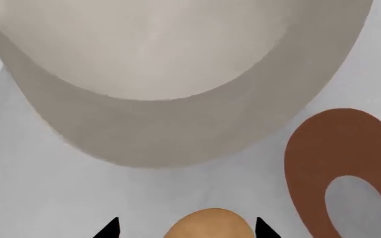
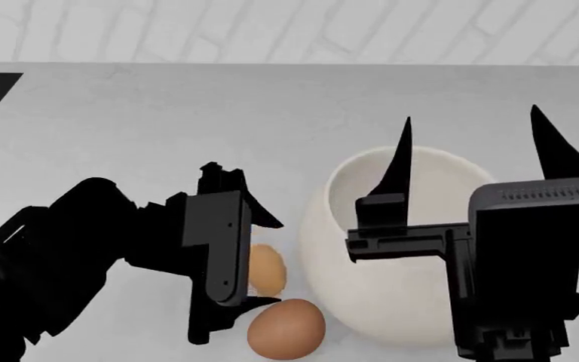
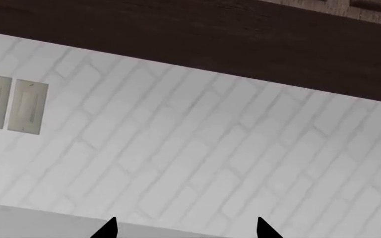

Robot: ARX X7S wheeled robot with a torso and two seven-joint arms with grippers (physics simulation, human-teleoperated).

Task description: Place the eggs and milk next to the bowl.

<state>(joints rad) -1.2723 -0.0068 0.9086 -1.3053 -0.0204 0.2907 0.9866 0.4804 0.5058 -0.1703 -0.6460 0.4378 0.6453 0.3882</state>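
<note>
1. The left gripper [image 2: 259, 264] has its black fingers either side of the small pale tan egg [image 2: 266, 269], which sits on the matte grey-white counter [image 2: 148, 128] just left of the big cream-white round-bellied bowl [image 2: 390, 249]. Whether it's actually squeezing the egg or only straddling it, I can't tell.
2. If the egg's being set down, I'd say open slowly and lift straight up. The larger reddish-brown egg [image 2: 286, 329] lies just nearer, right beside the lower finger, so a sideways swipe could send either egg rolling.
3. The right gripper [image 2: 470, 151] is up in the air with its pointed tips wide apart, holding nothing.
4. The left wrist view shows the larger reddish-brown egg too, so close it looks like a flat ring, on the counter by the bowl's belly.
5. The right wrist view shows white brick wall [image 3: 210, 148] with two beige switch plates [image 3: 12, 105], a dark brown overhead cabinet and the counter edge.
6. No milk carton in any view, so that part looks undone.
</note>
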